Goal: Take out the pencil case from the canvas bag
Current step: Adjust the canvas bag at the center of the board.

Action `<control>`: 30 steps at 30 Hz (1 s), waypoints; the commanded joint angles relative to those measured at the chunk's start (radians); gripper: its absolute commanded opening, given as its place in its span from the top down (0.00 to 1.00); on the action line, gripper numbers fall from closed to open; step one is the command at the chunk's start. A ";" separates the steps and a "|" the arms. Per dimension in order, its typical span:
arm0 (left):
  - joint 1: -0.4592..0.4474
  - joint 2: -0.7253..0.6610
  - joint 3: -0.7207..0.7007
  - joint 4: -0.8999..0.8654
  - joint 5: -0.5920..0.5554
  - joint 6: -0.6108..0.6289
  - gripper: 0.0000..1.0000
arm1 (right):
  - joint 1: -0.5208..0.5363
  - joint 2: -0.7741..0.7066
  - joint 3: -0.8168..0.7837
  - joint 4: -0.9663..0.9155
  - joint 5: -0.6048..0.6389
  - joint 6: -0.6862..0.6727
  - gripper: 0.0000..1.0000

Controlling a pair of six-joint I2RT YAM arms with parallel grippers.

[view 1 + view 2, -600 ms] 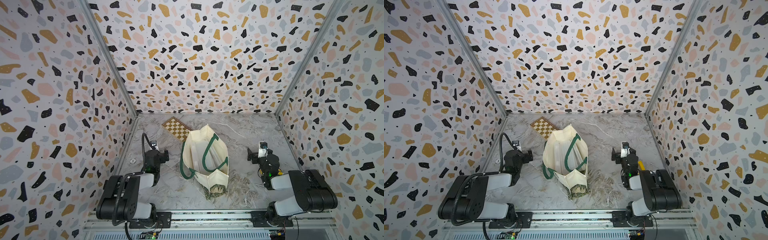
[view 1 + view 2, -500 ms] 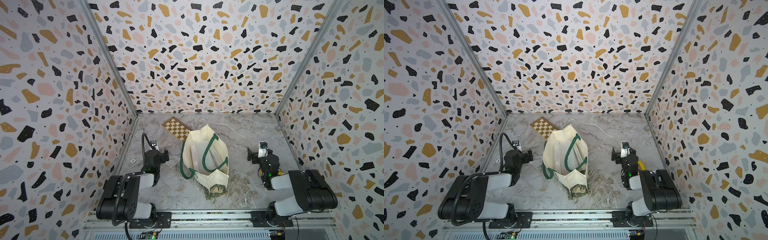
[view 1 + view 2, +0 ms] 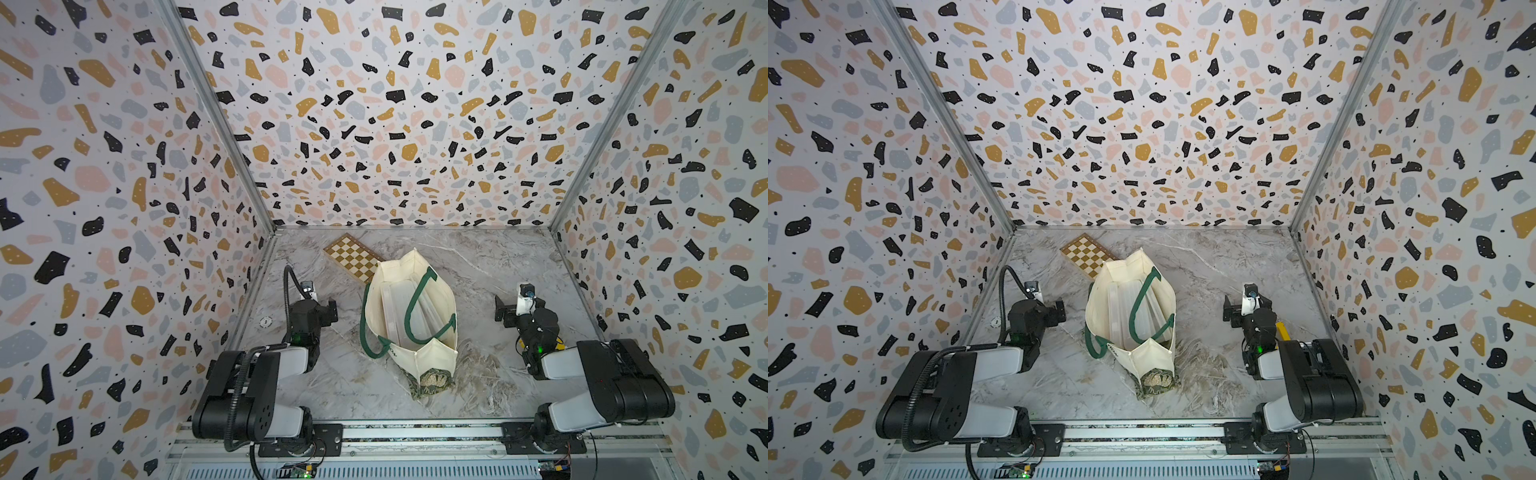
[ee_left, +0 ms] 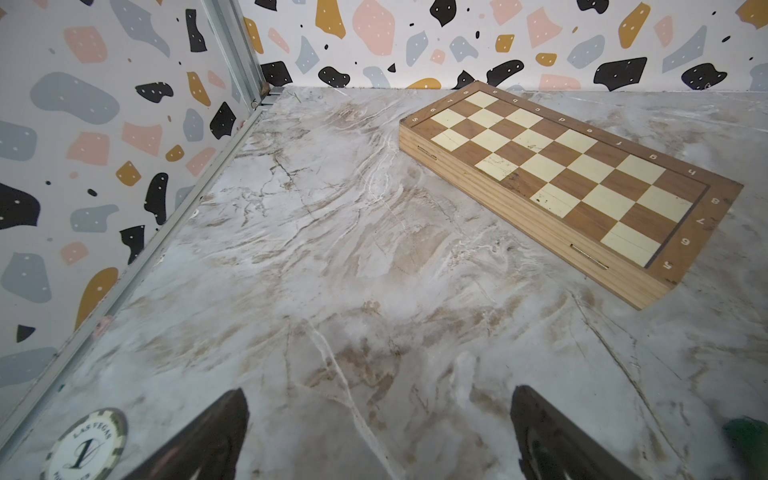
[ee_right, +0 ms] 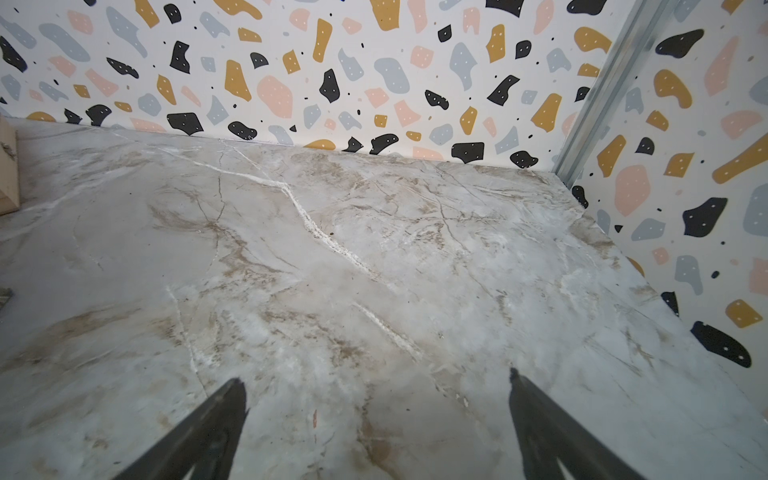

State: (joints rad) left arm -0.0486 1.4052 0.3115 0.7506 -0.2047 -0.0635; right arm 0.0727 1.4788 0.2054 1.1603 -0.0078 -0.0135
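Gaping soft cream canvas bag [image 3: 428,357] | left gripper [image 4: 379,390], right gripper [image 5: 375,375] splayed, empty

One bag [image 3: 432,361]. One chessboard [image 3: 353,257], behind the bag. One poker chip [image 4: 83,449], left of the bag. Two grippers flank the bag: left gripper [image 4: 378,415], right gripper [image 5: 376,395]. Flat pale items [image 3: 399,307] inside the bag: count unclear.

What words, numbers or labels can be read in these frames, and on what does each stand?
"LAS VEGAS" and a large "1": poker chip; its lower wording is cut off.
"a" to "h" and "5 6 7 8": border of the chessboard.
Green lettering on the canvas bag: too small and partly hidden to read.
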 commanded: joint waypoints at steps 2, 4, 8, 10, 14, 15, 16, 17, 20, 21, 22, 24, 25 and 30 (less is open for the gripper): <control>0.003 0.002 0.018 0.052 -0.017 0.011 0.01 | -0.002 -0.002 0.026 0.019 -0.001 -0.009 0.00; 0.003 0.002 0.018 0.052 -0.016 0.010 0.01 | -0.004 -0.002 0.025 0.019 0.000 -0.009 0.00; 0.003 0.002 0.018 0.052 -0.016 0.010 0.01 | -0.003 -0.002 0.025 0.019 -0.001 -0.009 0.01; 0.003 0.003 0.018 0.052 -0.016 0.011 0.01 | -0.003 -0.002 0.025 0.019 -0.001 -0.007 0.00; 0.003 0.004 0.018 0.053 -0.016 0.011 0.01 | -0.005 -0.001 0.027 0.018 -0.004 -0.007 0.00; 0.003 0.003 0.018 0.052 -0.017 0.011 0.01 | -0.006 0.000 0.027 0.017 -0.004 -0.007 0.01; 0.003 0.004 0.018 0.052 -0.017 0.011 0.01 | -0.005 0.000 0.027 0.017 -0.004 -0.007 0.01; 0.003 0.004 0.018 0.052 -0.016 0.011 0.01 | -0.005 0.000 0.027 0.018 -0.004 -0.007 0.00; 0.003 0.000 0.013 0.056 -0.015 0.014 0.01 | -0.003 -0.001 0.026 0.019 0.000 -0.009 0.00; 0.003 -0.005 0.011 0.063 -0.019 0.013 0.01 | -0.003 -0.002 0.024 0.019 0.001 -0.009 0.00; 0.003 -0.023 0.010 0.060 -0.028 0.009 0.01 | 0.000 -0.004 0.024 0.020 0.011 -0.007 0.01; 0.003 -0.090 0.030 -0.019 -0.036 0.006 0.01 | 0.005 -0.024 0.042 -0.024 0.052 0.004 0.00; 0.003 -0.141 0.050 -0.103 -0.045 -0.001 0.01 | 0.007 -0.049 0.064 -0.083 0.065 0.009 0.01; 0.004 -0.242 0.109 -0.285 -0.079 0.006 0.01 | 0.011 -0.089 0.283 -0.514 0.114 0.086 0.00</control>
State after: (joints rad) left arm -0.0486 1.1904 0.3695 0.5694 -0.2466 -0.0639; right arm 0.0761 1.4208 0.3779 0.8864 0.0551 0.0151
